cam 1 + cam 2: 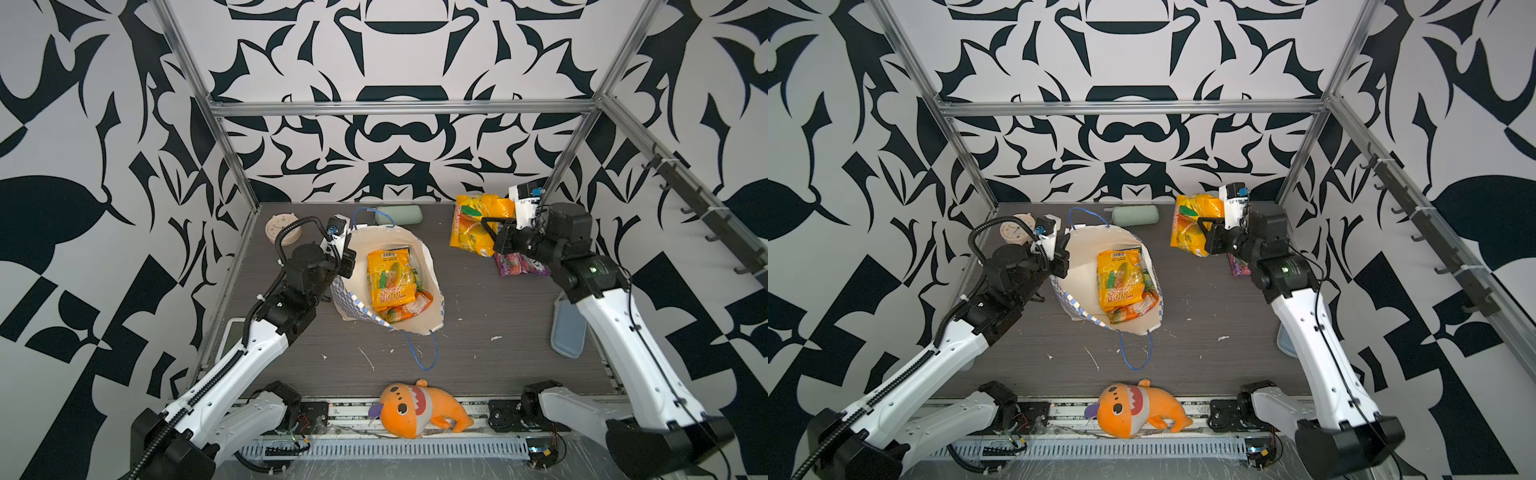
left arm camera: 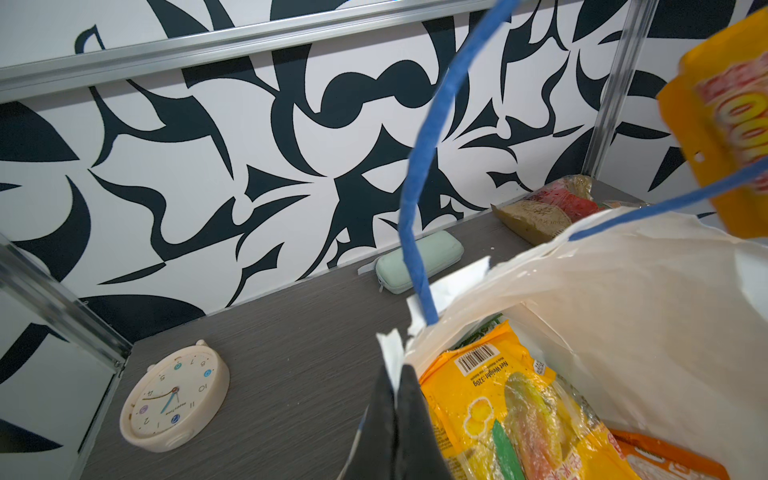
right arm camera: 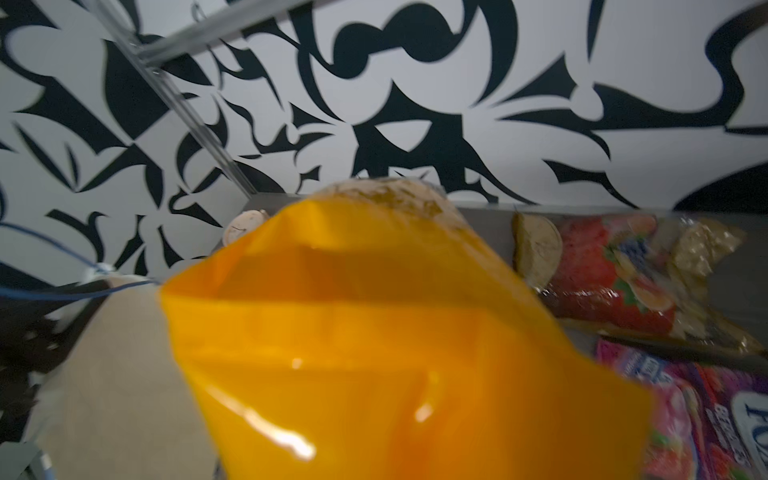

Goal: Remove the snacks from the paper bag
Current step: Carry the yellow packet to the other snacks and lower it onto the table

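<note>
Your left gripper (image 2: 395, 419) is clamping fully closed on the left rim of the paper bag (image 1: 361, 249). In the left wrist view a fold of its white paper is sitting between the fingers. The bag is standing near the middle of the table (image 1: 498, 365) with its mouth gaping upward. In both top views the mouth's long axis is running from back left to front right. One blue cord handle (image 2: 419, 174) is arching up off the far rim, and the front handle (image 1: 424, 353) is trailing on the tabletop.

Inside the bag a yellow packet (image 2: 498, 415) is lying on top, lengthwise from back to front, its barcode end pointing at the back wall. The left wrist view is giving you "Net Weight: 320g" beside that barcode. In both top views a red "100" is reading upside down near the packet's front end. An orange packet (image 1: 417, 305) is peeking out from under it, its print too small to read.

Your right gripper (image 1: 488, 228) is closed tight on a yellow-orange packet (image 1: 469, 224). It is holding the packet up off the table at the back right, well apart from the bag. The packet's long axis is running roughly left to right, and its lettering is too blurred to read.

Beside that arm a purple packet (image 3: 706, 415) is lying flat, showing only "FO" at the edge of the right wrist view. Just behind it, a clear packet (image 3: 615, 282) with red and yellow contents is lying near the back wall.
</note>
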You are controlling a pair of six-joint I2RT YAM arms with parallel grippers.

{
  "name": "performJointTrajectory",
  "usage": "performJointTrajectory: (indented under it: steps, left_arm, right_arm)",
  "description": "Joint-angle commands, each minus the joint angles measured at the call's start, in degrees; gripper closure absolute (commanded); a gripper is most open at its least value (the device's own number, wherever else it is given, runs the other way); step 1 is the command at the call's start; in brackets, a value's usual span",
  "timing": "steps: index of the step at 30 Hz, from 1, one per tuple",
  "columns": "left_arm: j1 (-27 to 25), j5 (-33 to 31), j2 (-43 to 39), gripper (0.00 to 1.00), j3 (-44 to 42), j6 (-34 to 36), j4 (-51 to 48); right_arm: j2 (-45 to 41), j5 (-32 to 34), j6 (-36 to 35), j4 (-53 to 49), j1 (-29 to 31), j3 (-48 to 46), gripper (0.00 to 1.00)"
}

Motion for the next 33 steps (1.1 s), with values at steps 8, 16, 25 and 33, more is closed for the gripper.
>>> performJointTrajectory:
  steps: [8,16,25,33]
  left_arm:
    - [0.2,-0.1,-3.2,1.00,-1.3,-1.3,4.3]
    - [0.2,0.9,-2.9,1.00,-1.3,-1.8,4.3]
    - [0.1,1.6,-2.1,1.00,-1.3,-2.9,5.0]
    - [0.2,1.3,-2.4,1.00,-1.7,-2.6,5.0]
  right_arm:
    - [15.0,-16.1,3.5,4.9,-10.9,-2.0,1.00]
    - [22.2,-18.6,0.8,5.9,-11.0,-3.3,1.00]
    - [30.6,-23.2,-3.0,4.6,-11.0,1.9,1.00]
    - [36.8,-25.1,-7.0,4.6,-11.3,5.4,1.00]
